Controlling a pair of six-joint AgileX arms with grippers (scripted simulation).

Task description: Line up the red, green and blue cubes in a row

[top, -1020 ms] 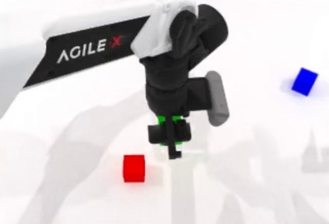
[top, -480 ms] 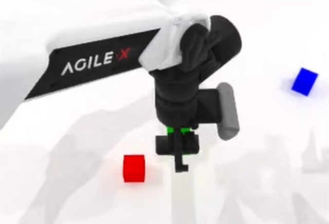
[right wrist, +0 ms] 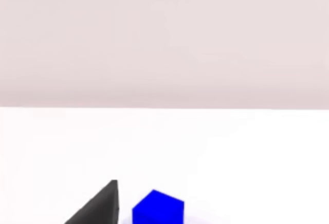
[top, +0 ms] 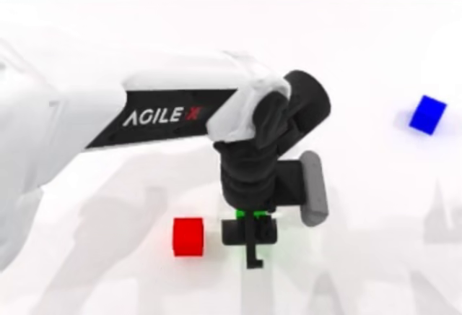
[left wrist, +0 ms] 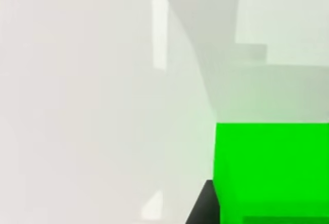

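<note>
Left hand (top: 250,246) closed, pointing down

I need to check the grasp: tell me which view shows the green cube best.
The left wrist view: the green cube fills its corner, close up. In the top view only green slivers show under the left gripper, right of the red cube. The right wrist view shows none.

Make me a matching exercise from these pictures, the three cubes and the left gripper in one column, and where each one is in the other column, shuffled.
1. red cube
2. green cube
3. blue cube
4. left gripper

A. far right of the table, alone
B. shut on a cube, near the table's middle
C. held between the fingers
D. free on the table, just left of the gripper

Pairs: 1-D, 2-C, 3-A, 4-B
</note>
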